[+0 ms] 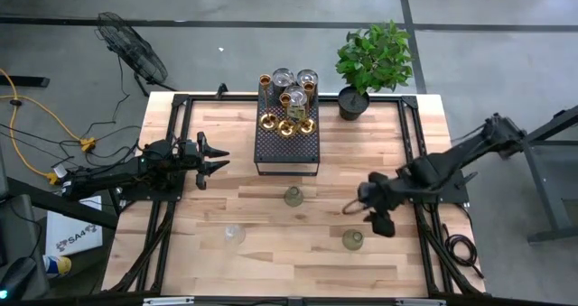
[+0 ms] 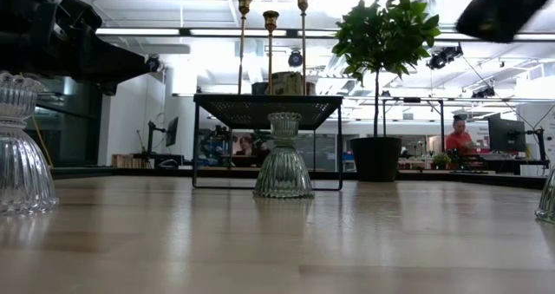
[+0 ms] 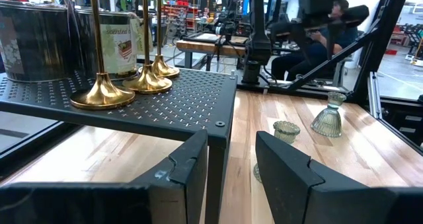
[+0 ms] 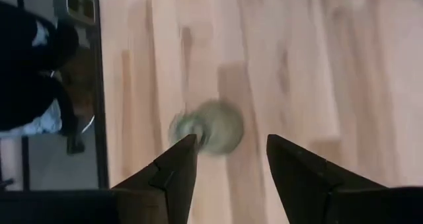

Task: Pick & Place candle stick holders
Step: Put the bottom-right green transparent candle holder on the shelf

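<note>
Overhead, a wooden counter (image 1: 298, 252). At centre top, a black perforated box (image 1: 287, 143) carries brass candle stick holders (image 1: 287, 124) and silvery cups (image 1: 294, 78). Three glass holders (image 1: 293, 196) stand on the counter in the lower middle. The left end effector (image 1: 219, 158), centre left, is parted and empty. The right end effector (image 1: 359, 209), lower right, is parted and empty above one glass holder (image 4: 206, 128).

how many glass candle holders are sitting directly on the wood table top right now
3: one glass holder just in front of the black stand, one nearer the front left, one front right beside the right gripper.
</note>
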Robot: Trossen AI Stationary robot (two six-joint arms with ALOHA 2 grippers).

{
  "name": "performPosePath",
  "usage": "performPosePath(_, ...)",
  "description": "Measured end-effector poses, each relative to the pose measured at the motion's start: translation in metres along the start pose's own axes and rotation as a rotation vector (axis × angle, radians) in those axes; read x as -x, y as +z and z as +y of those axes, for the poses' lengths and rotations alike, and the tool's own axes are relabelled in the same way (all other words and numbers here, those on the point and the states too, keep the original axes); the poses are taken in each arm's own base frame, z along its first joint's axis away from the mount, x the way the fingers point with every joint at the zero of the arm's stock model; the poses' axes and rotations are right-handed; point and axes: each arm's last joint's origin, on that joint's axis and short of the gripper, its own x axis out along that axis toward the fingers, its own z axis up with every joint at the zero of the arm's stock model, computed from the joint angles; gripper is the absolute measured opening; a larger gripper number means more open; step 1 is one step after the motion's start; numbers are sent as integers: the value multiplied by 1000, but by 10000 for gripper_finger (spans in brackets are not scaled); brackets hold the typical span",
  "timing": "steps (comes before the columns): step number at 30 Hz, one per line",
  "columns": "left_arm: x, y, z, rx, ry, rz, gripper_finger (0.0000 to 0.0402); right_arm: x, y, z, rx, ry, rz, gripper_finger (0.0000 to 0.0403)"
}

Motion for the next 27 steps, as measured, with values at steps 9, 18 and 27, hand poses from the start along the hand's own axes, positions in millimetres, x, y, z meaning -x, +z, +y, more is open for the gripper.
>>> performPosePath(9, 0, 0, 0, 0, -1, 0, 125, -21, -33, 31, -23, -43, 122, 180)
performPosePath(18, 0, 0, 0, 0, -1, 0, 125, -66, -60, 34, -179, -38, 136, 258)
performPosePath(27, 0, 0, 0, 0, 0, 0, 125, -93, -73, 19, -164, -37, -89, 319)
